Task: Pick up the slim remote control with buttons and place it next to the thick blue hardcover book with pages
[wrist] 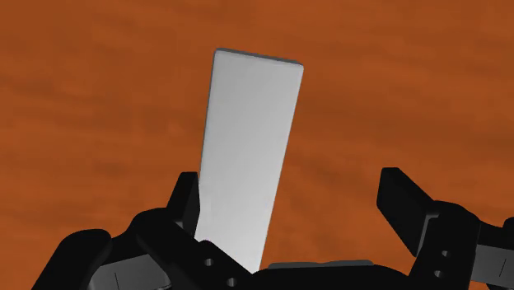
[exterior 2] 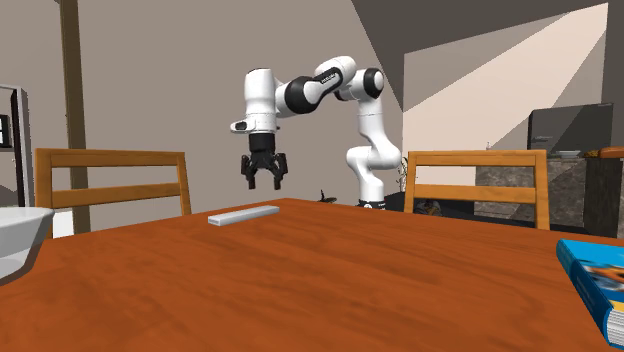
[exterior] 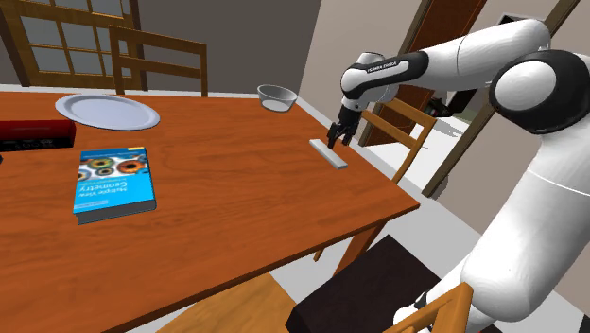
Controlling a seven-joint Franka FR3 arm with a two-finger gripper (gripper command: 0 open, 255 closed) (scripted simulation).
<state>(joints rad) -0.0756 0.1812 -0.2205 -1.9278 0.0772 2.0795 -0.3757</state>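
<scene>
The wooden table carries a blue hardcover book toward the shoulder view's left. The black gripper hangs above the table's edge nearest the arm, fingers spread, clasping nothing. Just below it the slim pale-grey remote lies flat, well apart from the book.

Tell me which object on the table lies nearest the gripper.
The slim grey remote, lying flat on the table just below the open gripper. The blue book, the white plate and the small bowl all sit farther off.
</scene>
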